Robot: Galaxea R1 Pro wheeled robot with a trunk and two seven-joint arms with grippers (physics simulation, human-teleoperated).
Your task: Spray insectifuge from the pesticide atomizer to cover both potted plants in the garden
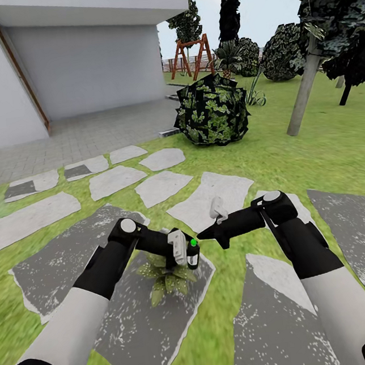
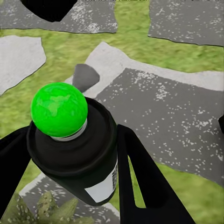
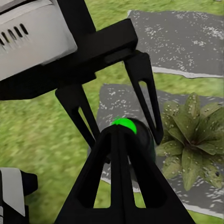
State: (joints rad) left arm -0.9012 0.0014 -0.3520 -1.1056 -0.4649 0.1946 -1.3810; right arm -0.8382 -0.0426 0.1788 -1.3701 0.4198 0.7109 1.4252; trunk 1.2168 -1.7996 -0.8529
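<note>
My left gripper (image 1: pixel 189 254) is shut on the pesticide atomizer (image 1: pixel 193 256), a dark bottle with a white label and a bright green top. In the left wrist view the atomizer (image 2: pixel 74 144) sits upright between the black fingers (image 2: pixel 140 177). My right gripper (image 1: pixel 204 236) is shut, and its tip rests against the green top. The right wrist view shows the closed fingertips (image 3: pixel 116 140) meeting the atomizer (image 3: pixel 140 135). A potted plant (image 1: pixel 169 279) with pointed green leaves sits on a grey stone directly below the bottle; the plant (image 3: pixel 189 140) lies just beside the atomizer.
Grey stepping stones (image 1: pixel 114 180) lie in grass all around. A round dark shrub (image 1: pixel 212 110) stands ahead, a tree trunk (image 1: pixel 303 99) at the right, and the white house (image 1: pixel 76 58) with a paved patio at the back left.
</note>
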